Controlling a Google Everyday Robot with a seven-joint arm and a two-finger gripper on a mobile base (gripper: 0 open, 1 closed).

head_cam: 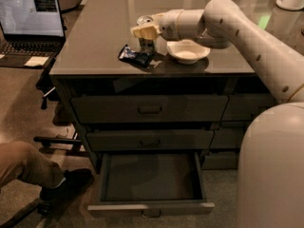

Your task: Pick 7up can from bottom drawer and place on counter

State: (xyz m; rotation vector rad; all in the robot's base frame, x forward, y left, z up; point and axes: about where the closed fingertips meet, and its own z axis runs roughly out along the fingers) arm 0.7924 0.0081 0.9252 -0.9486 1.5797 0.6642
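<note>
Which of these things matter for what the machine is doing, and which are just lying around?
In the job: can, open bottom drawer, counter, pincer at the can.
Lying about: blue wrapper, white bowl, laptop.

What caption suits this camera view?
Gripper releases the 7up can at the counter beside a white bowl; bottom drawer open.

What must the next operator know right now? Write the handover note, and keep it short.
The pincer is over the glossy grey countertop, at the small silvery drink can, between the dark blue snack wrapper and the white bowl.
The lowest dark grey drawer stands pulled open.
Done: the can is out of the drawer and up at the counter.
Unclear: whether the can already rests on the surface.
Left: see that it stands on the counter, then draw the pincer away.
</note>
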